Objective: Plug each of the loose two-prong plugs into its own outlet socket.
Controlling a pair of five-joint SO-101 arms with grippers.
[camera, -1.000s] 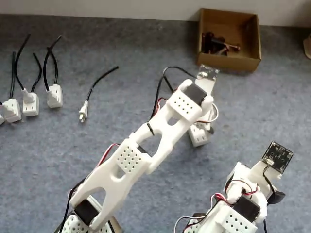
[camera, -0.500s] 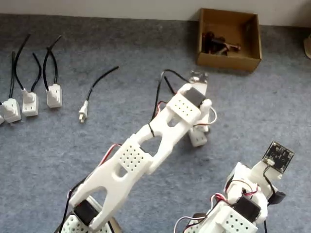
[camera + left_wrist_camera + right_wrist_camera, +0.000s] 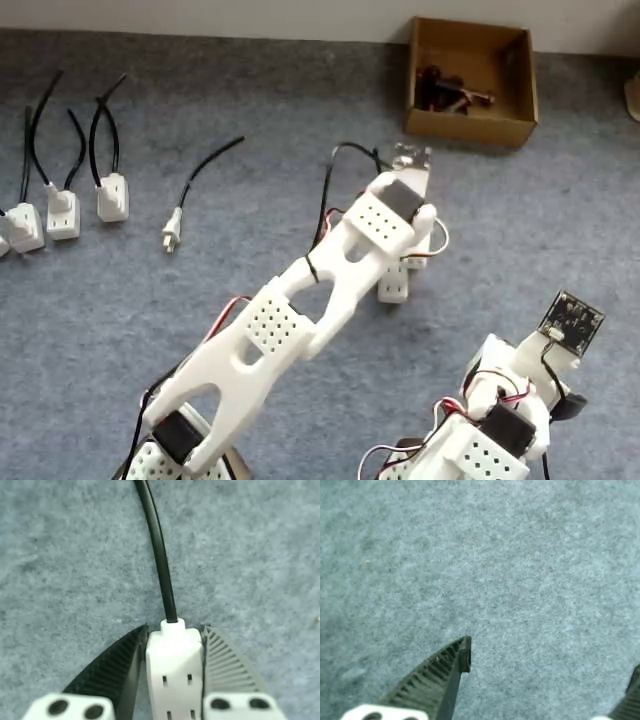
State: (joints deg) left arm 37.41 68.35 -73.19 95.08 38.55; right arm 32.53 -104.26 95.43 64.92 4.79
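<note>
outlet socket point(image 3: 175, 672) clamped btwn left gripper point(image 3: 175, 630) jaws

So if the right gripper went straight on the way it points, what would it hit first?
Probably the grey carpet: the right gripper, open, points down at it with no object between. How near is unclear.

open carpet point(image 3: 260, 220) around plug point(image 3: 172, 232), box point(image 3: 470, 128) well apart

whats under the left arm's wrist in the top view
A white outlet socket peeks out beneath it; the arm covers most of it. The left wrist view shows the left gripper shut on it, black cord attached.
</note>
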